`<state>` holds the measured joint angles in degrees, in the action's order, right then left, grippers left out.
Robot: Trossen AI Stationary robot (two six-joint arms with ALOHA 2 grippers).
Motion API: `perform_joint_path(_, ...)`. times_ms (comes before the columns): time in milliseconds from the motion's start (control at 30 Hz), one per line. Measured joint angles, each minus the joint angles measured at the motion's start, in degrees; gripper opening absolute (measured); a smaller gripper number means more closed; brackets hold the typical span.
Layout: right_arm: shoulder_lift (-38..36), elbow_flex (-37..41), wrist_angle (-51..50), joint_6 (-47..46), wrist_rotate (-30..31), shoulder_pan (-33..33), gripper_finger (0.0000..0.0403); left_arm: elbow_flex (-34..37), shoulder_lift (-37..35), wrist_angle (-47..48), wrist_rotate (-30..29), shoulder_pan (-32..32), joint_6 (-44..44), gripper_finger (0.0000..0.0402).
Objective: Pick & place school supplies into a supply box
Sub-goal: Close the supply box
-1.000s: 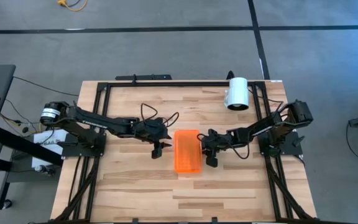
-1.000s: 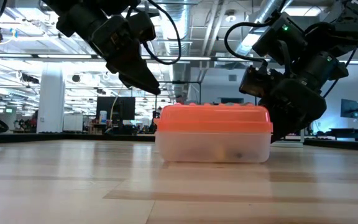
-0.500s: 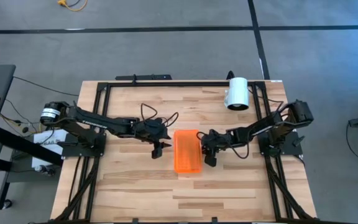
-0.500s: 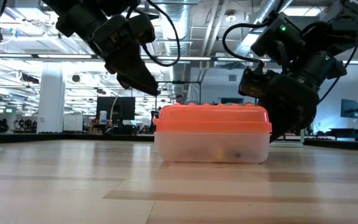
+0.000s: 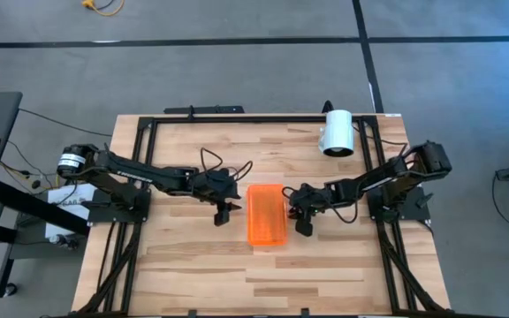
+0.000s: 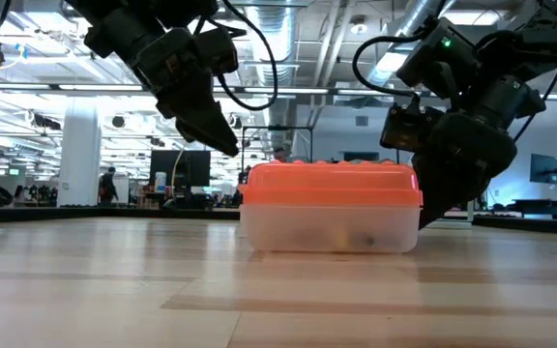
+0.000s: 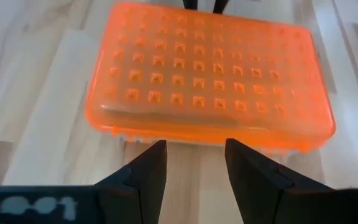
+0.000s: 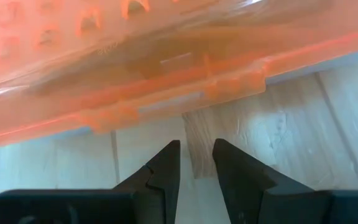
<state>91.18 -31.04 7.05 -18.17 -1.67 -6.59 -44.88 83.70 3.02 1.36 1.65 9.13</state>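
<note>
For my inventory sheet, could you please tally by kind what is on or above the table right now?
Supply box, orange lid shut, contents unclear: 1
White cylinder: 1
Robot claws, the left claw and right claw, both empty beside the box: 2
Loose pens, pencils or scissors visible: 0
Total: 4

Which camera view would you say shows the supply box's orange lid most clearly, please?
The left wrist view: the whole studded orange lid shows there. The high view shows it small from above, the low view only edge-on, and the right wrist view just one close-up edge.
</note>
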Motion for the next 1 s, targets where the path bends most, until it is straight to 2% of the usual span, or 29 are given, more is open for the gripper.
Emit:
perform_joint_path(133,1.1,-1.1,0.0,-0.2,0.5,-1.2,0.0098,0.0,0.0,2.8,2.6,0.0,-0.3,0.0153)
perform_joint_path(333,2.5,-3.2,0.0,1.5,1.1,-1.8,0.0098,1.6,0.0,6.7,1.8,0.6,-2.4,0.0153)
perform_joint_path(500,3.8,-4.5,0.3,1.6,1.1,-1.2,0.0098,4.9,1.9,4.4,0.8,1.6,-1.6,0.0153)
perform_joint_path(633,4.0,-5.6,0.9,1.7,1.4,-1.2,0.0098,6.7,4.5,-0.9,0.6,2.5,1.4,0.0153)
perform_joint_path(1000,4.0,-5.8,1.3,1.7,1.8,-0.7,0.0098,6.9,6.4,-6.1,-0.8,2.9,2.6,0.0153)
